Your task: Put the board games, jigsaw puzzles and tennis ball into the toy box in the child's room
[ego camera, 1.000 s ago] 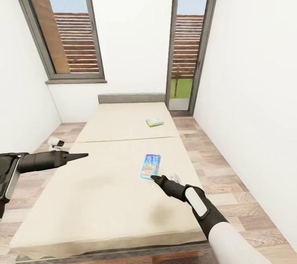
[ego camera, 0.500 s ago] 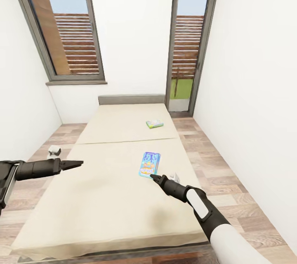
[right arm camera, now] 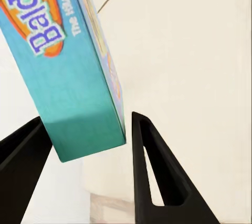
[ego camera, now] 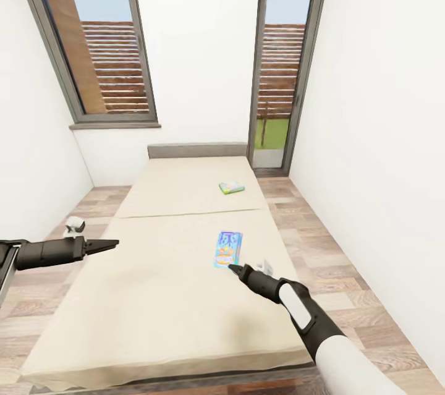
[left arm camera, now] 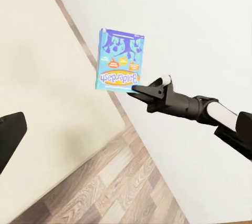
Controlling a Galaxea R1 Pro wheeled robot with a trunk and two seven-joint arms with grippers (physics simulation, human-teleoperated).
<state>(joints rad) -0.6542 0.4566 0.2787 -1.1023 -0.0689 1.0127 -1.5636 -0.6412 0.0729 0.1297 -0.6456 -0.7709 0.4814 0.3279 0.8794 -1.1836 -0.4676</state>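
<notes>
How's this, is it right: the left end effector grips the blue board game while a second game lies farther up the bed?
Not quite: the right end effector grips the blue board game, which the right wrist view shows between its fingers. A second game does lie farther up the bed.

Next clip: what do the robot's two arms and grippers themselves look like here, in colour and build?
Both arms are matte black, tapering to slim pointed black fingers. The right gripper follows a black wrist with a white oblong panel, then a white upper-arm shell. The left gripper ends a black tube, pale grey at the frame edge. No cables show.
</notes>
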